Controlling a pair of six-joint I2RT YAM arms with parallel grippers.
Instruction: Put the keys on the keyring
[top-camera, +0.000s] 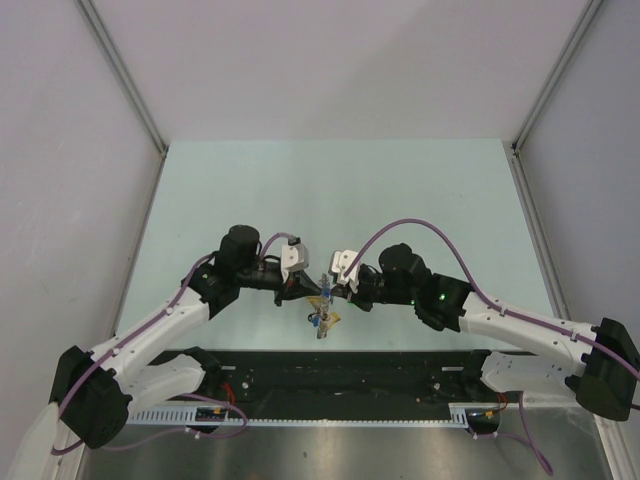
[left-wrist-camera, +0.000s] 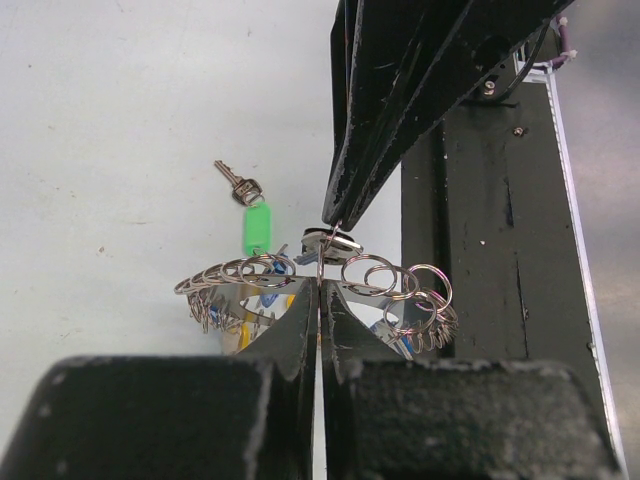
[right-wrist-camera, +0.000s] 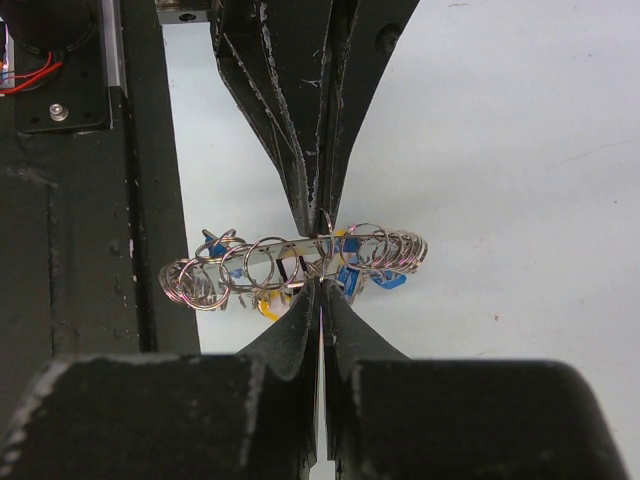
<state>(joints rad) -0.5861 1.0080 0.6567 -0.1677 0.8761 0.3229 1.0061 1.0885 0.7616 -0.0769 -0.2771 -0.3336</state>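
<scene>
The keyring (left-wrist-camera: 400, 278) is a grey ring edged with small wire loops, held upright in the air between both grippers. My left gripper (left-wrist-camera: 320, 287) is shut on one thin loop at the ring's near edge. My right gripper (right-wrist-camera: 322, 285) is shut on a loop from the opposite side, tip to tip with the left (top-camera: 305, 290). Keys with blue (right-wrist-camera: 385, 278) and yellow (right-wrist-camera: 268, 305) heads hang under the ring. A green-headed key (left-wrist-camera: 257, 228) shows beyond the ring, apparently lying on the table. From above the keys (top-camera: 322, 315) form a small cluster below the grippers.
The pale green table (top-camera: 340, 190) stretches out beyond the arms, with walls left, right and behind. A black rail (top-camera: 350, 375) runs along the near edge, close in front of the ring.
</scene>
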